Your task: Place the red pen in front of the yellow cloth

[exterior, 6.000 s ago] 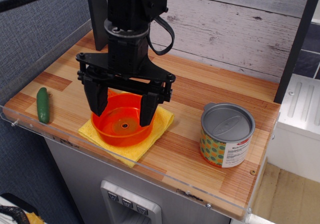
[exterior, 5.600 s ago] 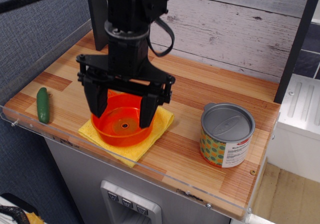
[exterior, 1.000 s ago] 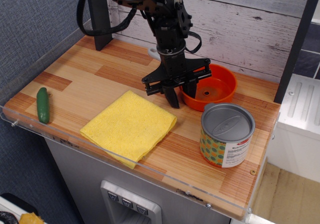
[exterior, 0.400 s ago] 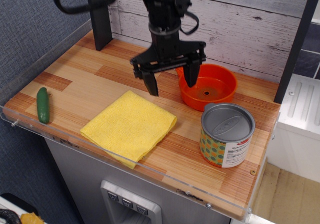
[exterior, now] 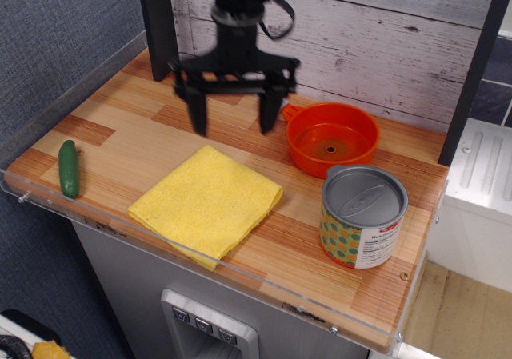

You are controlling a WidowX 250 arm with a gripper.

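The red pen is an orange-red toy pan (exterior: 333, 139). It sits on the wooden table behind the tin can, at the back right, to the right of and beyond the yellow cloth (exterior: 207, 201). The cloth lies flat near the front edge with nothing on it. My gripper (exterior: 234, 123) hangs open and empty above the table, just behind the cloth's far corner and left of the pan. Its two dark fingers (exterior: 195, 113) point down, spread wide apart.
A grey-lidded patterned tin can (exterior: 362, 216) stands at the front right, close in front of the pan. A small green vegetable (exterior: 70, 168) lies at the left edge. A dark post (exterior: 158, 23) and the plank wall stand at the back.
The pan was on the cloth between my fingers; it now rests at the back right. My gripper has let it go, opened, risen and moved left.
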